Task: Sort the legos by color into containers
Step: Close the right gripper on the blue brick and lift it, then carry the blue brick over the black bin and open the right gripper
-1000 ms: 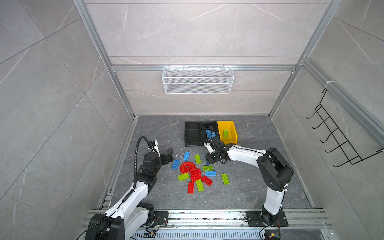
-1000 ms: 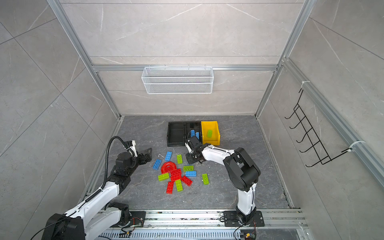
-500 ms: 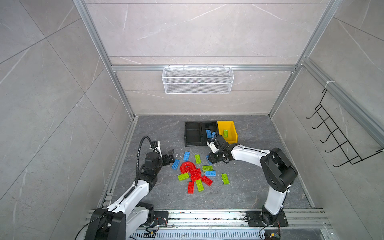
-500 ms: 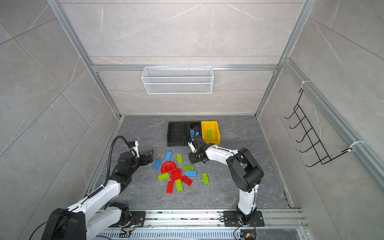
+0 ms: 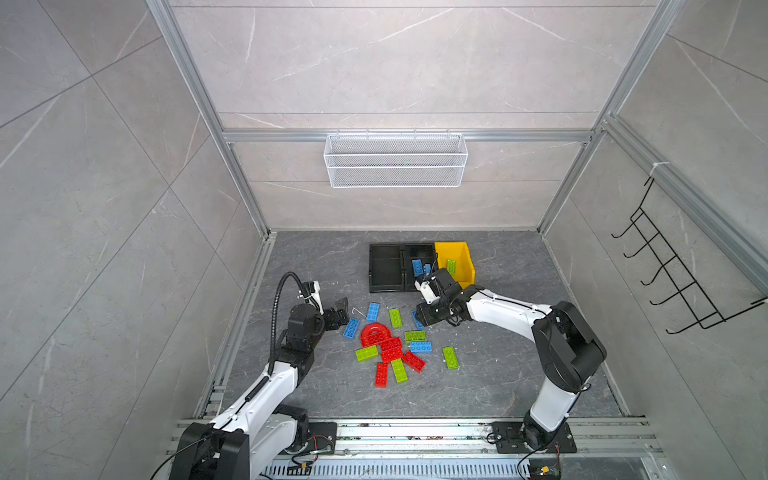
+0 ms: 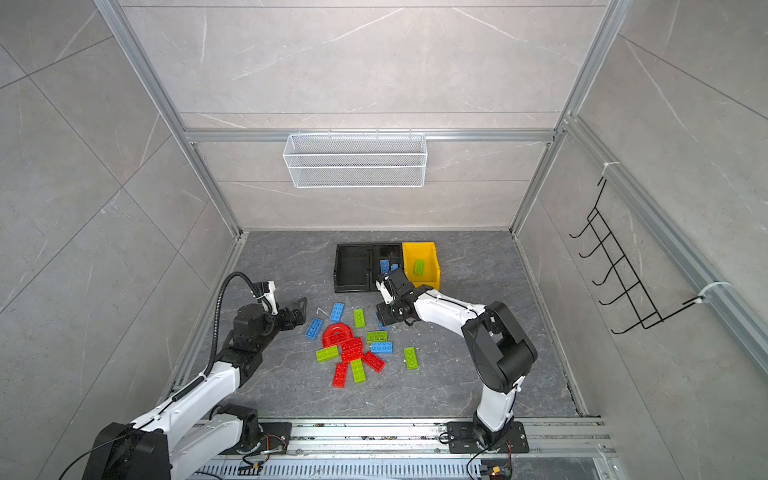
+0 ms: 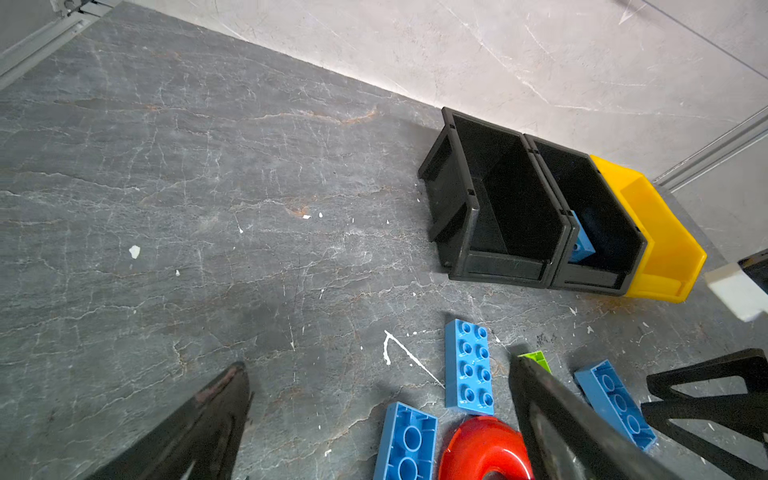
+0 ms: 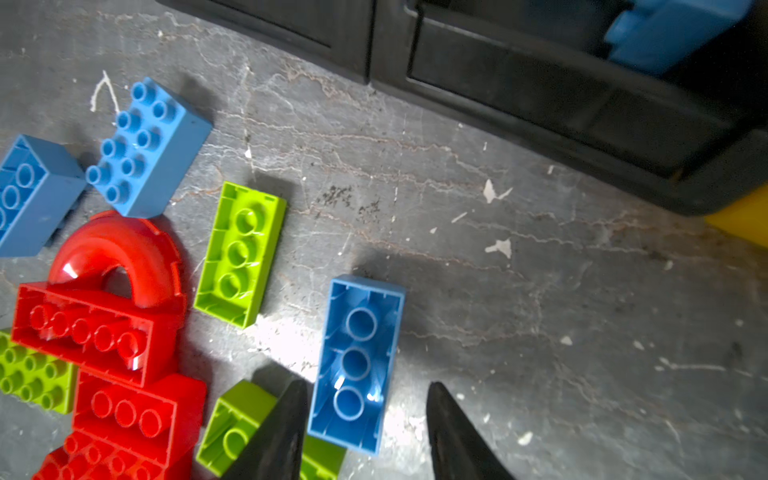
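Note:
Red, blue and lime legos lie scattered mid-floor around a red arch (image 5: 374, 332) (image 8: 112, 249). Behind them stand the containers in a row: an empty black bin (image 5: 384, 266), a black bin (image 5: 417, 249) with blue bricks in it, and a yellow bin (image 5: 463, 259) holding a green brick. My right gripper (image 5: 422, 320) (image 8: 365, 384) is open, low over an upside-down blue brick (image 8: 357, 357). Its jaws straddle the brick's near end, one finger close beside it, the other apart. My left gripper (image 5: 340, 313) (image 7: 377, 362) is wide open and empty beside two blue bricks (image 7: 469, 370) (image 7: 407, 440).
A white wire basket (image 5: 395, 166) hangs on the back wall and a black hook rack (image 5: 673, 282) on the right wall. Metal rails (image 5: 415, 432) run along the front edge. A thin white scrap (image 7: 399, 349) lies near the blue bricks.
My right gripper is still over the upside-down blue brick. My left gripper has edged right toward the blue bricks.

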Robot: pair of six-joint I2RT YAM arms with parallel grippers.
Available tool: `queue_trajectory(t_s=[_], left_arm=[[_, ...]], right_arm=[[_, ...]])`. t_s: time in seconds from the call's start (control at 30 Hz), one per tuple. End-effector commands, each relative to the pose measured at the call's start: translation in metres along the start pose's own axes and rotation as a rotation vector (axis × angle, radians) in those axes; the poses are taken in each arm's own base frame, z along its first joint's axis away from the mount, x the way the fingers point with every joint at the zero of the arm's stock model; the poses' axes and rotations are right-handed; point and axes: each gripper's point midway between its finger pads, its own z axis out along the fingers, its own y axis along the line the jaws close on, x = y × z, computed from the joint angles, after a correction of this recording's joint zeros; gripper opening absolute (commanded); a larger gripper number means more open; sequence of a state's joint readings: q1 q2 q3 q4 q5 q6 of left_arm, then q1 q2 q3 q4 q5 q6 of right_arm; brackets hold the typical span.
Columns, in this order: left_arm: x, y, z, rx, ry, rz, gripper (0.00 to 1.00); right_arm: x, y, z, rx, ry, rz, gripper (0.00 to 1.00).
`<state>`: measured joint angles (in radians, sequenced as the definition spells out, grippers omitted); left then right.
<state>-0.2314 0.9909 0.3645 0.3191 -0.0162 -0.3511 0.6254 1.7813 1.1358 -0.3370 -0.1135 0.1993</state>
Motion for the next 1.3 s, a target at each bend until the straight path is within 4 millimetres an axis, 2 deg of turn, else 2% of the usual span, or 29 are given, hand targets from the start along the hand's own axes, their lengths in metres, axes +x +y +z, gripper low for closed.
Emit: queue_trajectory(t_s=[0.0, 0.2, 0.3, 0.43, 0.53, 0.67, 0.8, 1.0, 1.13, 1.27], left_arm=[[-0.025, -0.011, -0.007, 0.027, -0.067, 0.025, 1.00], [-0.028, -0.014, -0.012, 0.043, -0.082, 0.019, 1.00], [-0.028, -0.015, -0.012, 0.050, -0.083, 0.015, 1.00], [-0.027, -0.019, -0.012, 0.076, -0.087, 0.018, 1.00], [-0.025, -0.017, -0.011, 0.068, -0.082, 0.016, 1.00], [-0.024, -0.020, -0.008, 0.087, -0.073, 0.021, 1.00], [-0.027, -0.026, -0.011, 0.115, -0.084, 0.031, 1.00], [-0.027, -0.024, -0.010, 0.099, -0.082, 0.031, 1.00], [-0.029, -0.024, -0.010, 0.100, -0.089, 0.033, 1.00], [-0.026, -0.022, -0.007, 0.088, -0.078, 0.031, 1.00]], right_arm=[[0.006, 0.003, -0.008, 0.038, 0.012, 0.007, 0.51], [0.011, 0.007, 0.014, 0.091, 0.080, -0.032, 0.53], [0.015, -0.003, 0.021, 0.150, 0.101, -0.031, 0.53], [0.021, -0.002, 0.032, 0.145, 0.128, -0.034, 0.51], [0.023, -0.002, 0.035, 0.151, 0.135, -0.042, 0.45], [0.018, -0.004, 0.024, 0.162, 0.100, -0.056, 0.28], [0.004, -0.004, 0.000, 0.120, 0.045, -0.037, 0.17], [-0.027, -0.005, -0.037, 0.002, -0.070, 0.017, 0.15], [-0.045, -0.015, -0.041, -0.033, -0.087, 0.053, 0.15], [-0.069, -0.029, -0.037, -0.032, -0.108, 0.069, 0.15]])
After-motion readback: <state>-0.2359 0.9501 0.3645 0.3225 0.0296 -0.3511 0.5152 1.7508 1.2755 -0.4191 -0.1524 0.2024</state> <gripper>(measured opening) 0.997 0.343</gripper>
